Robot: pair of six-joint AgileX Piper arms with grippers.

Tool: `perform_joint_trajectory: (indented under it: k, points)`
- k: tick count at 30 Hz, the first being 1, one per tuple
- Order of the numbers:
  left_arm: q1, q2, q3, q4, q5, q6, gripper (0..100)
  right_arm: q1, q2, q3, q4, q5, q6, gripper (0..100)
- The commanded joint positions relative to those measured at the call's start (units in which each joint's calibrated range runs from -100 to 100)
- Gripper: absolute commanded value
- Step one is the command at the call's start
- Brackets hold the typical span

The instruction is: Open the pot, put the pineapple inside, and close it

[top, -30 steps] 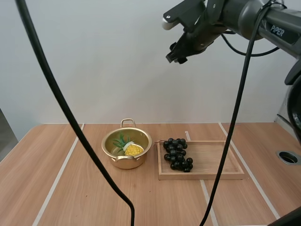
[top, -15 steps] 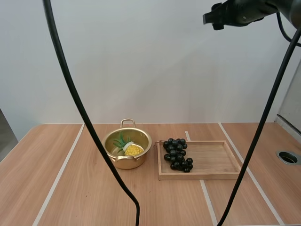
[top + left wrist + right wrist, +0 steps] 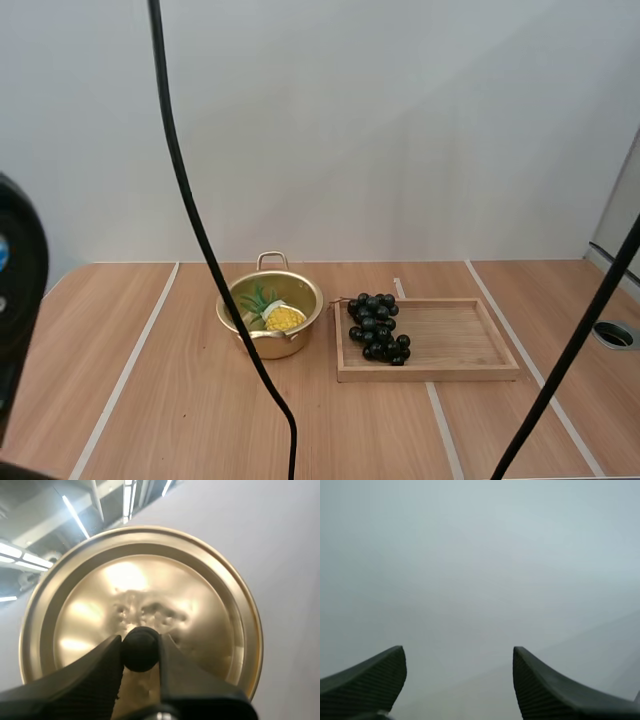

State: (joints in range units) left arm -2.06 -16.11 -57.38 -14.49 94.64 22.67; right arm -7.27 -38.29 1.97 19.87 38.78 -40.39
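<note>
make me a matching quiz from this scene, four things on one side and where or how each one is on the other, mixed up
Things:
1 pineapple
2 grapes
3 lid
4 right gripper

Place or state:
A open, holding nothing
B inside the pot
C held in the left gripper
D on the wooden tray

Pairs: 1-B, 2-D, 3-C, 4-A

- This looks like a robot test bench in a lab or office room.
- The wood-grain surface (image 3: 180,400) is divided by pale strips (image 3: 125,375) and has a round cable port (image 3: 612,334) near one edge.
- A bare grey-white wall (image 3: 400,130) stands behind it.
</note>
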Motion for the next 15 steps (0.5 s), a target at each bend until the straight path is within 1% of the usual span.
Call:
perform_joint_trajectory:
  k: [1, 3, 6, 15]
  points:
    - [-0.15, 1.50, -0.27, 1.89, 2.80, -2.02, 0, -0.30, -1.12, -0.52, -1.25, -1.18, -0.15, 100]
    - [0.00, 2.23, -0.27, 1.89, 5.17, -2.02, 0, -0.30, -1.22, -0.52, -1.79, -1.01, -0.15, 100]
    - [0.00, 2.94, 1.05, 1.89, 5.36, -2.02, 0, -0.30, -1.22, -0.52, -1.77, -0.18, -0.15, 100]
    - [0.00, 2.94, 13.58, 2.02, 5.36, -2.02, 0, -0.30, -1.22, -0.52, -1.77, 3.04, -0.15, 100]
